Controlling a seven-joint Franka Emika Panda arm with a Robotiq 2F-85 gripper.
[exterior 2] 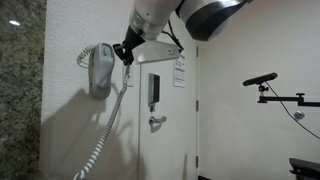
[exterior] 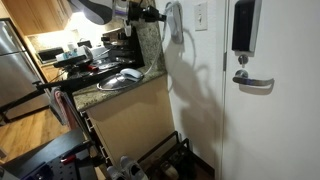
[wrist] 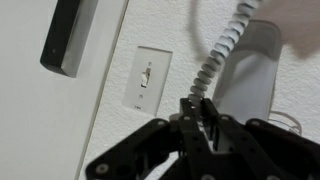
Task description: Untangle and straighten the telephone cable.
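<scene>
One pincer (wrist: 192, 112) is clamped tight on the telephone cable (wrist: 215, 60) beside the handset (exterior 2: 100, 68), seemingly to draw its coils straight.

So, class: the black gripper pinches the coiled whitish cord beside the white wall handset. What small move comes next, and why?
Probably pull it gently away from the wall. The black gripper is shut on the coiled whitish-grey telephone cable near the white wall handset, and the cord below runs nearly straight.
</scene>
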